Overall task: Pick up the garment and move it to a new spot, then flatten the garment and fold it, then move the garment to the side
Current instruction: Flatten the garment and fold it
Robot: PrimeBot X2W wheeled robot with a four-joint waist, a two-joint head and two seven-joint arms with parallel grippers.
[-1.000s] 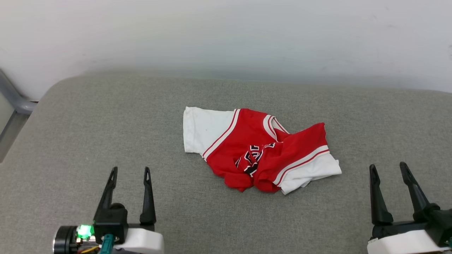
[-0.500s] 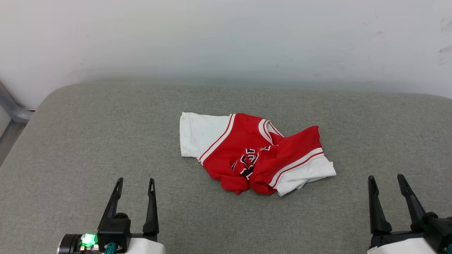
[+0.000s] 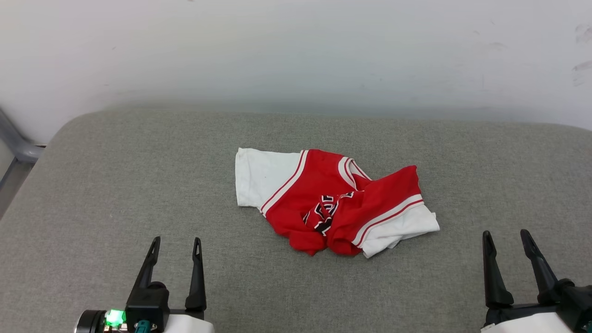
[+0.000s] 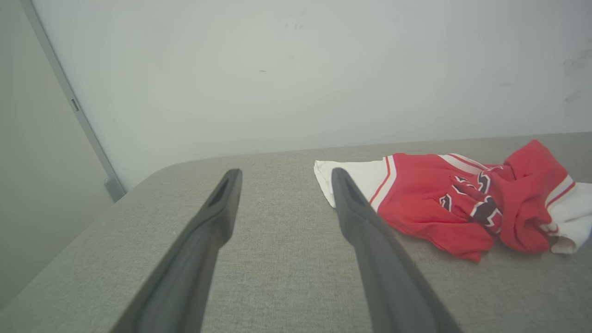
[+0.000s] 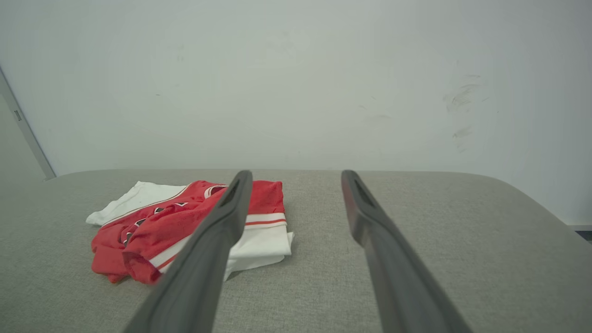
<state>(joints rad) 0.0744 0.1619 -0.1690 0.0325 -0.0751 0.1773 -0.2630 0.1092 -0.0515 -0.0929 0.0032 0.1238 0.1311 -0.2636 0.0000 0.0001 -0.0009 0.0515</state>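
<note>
The garment (image 3: 333, 201) lies crumpled in the middle of the grey padded table (image 3: 138, 175), a red jersey with white sleeves sticking out left and right and black-and-white lettering bunched in the folds. In the left wrist view the garment (image 4: 439, 203) sits to the right of my fingers; in the right wrist view the garment (image 5: 185, 222) sits to the left. My left gripper (image 3: 176, 241) stands open at the near left, well short of the cloth. My right gripper (image 3: 506, 234) stands open at the near right, also apart from it. Both hold nothing.
A pale wall (image 3: 296, 51) rises right behind the table's far edge. A grey metal frame (image 3: 14, 143) stands off the table's far left corner. Bare grey surface surrounds the garment on all sides.
Over the last second the whole head picture shifted, so the camera moved. Both grippers sit slightly lower in the view. The garment lies in the same crumpled shape.
</note>
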